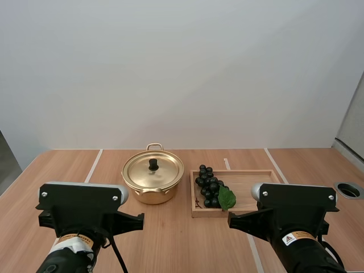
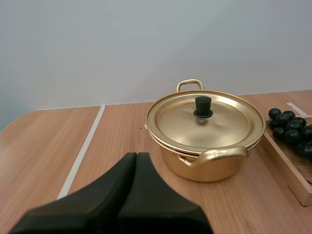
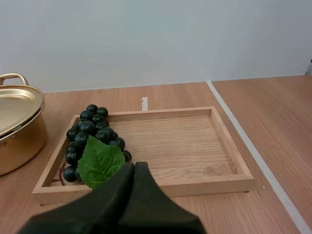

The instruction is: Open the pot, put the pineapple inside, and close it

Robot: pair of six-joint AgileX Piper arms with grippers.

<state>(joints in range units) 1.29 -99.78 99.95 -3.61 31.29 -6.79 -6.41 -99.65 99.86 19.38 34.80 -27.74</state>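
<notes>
A gold pot [image 1: 152, 181] stands mid-table with its lid [image 2: 205, 121] on; the lid has a black knob [image 2: 203, 107]. To its right a wooden tray [image 1: 253, 183] holds a bunch of dark grapes [image 1: 210, 186] with a green leaf [image 3: 100, 161] at its left end. No pineapple is in sight. My left gripper [image 2: 137, 158] is shut on nothing, short of the pot and a little to its left. My right gripper [image 3: 135, 168] is shut on nothing, just before the tray's near rim beside the leaf.
Pale tape lines [image 1: 93, 165] run across the wooden table. A round metal-rimmed hole [image 1: 348, 190] sits in the tabletop at the far right. Bare wood lies left of the pot and right of the tray.
</notes>
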